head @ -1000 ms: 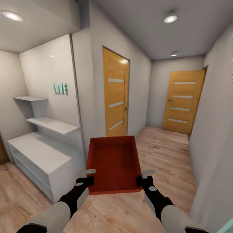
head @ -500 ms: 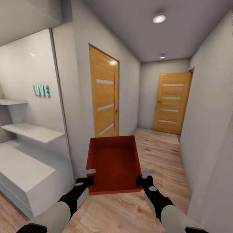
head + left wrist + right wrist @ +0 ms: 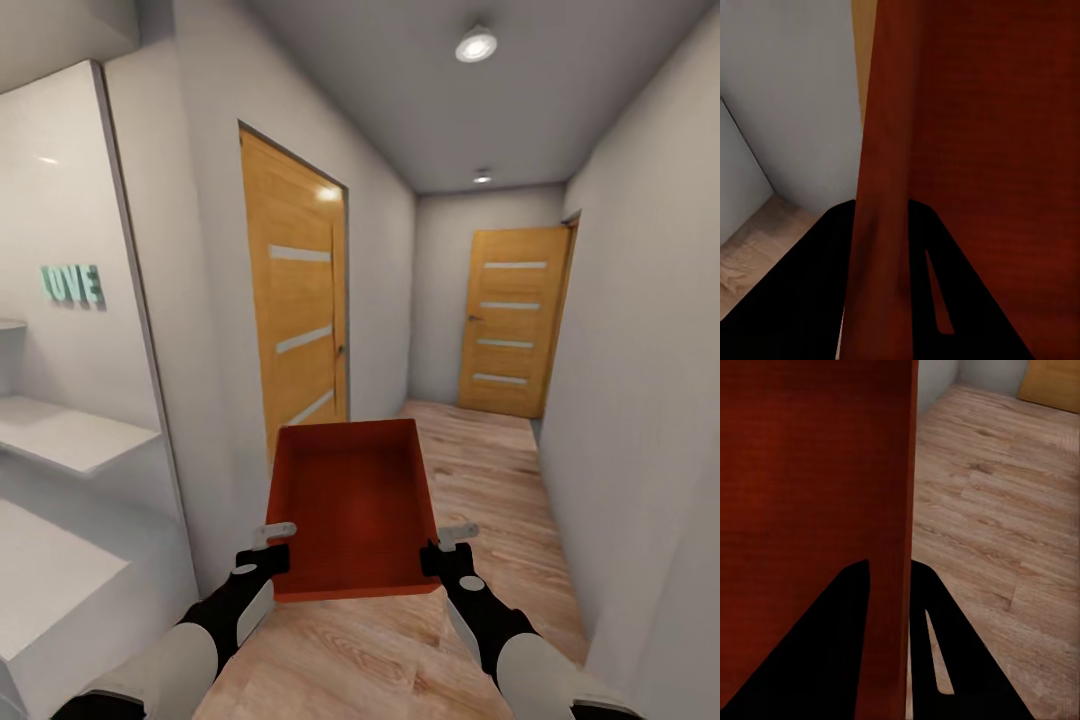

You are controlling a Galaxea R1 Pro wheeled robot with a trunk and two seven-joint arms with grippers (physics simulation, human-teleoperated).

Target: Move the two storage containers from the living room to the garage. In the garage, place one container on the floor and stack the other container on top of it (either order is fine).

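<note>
Both claws, left claw (image 3: 272, 540) and right claw (image 3: 447, 548), clamp the orange-red open-top plastic bin (image 3: 350, 500), best kept level toward the wooden door (image 3: 510, 322) at one o'clock.

side door (image 3: 298, 320) | far door (image 3: 510, 322) | white shelves (image 3: 60, 432) | ceiling light (image 3: 476, 45)

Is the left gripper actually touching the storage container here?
Touching. In the left wrist view, the left gripper has a dark finger on each side of the storage container side wall, with no gap showing.
</note>
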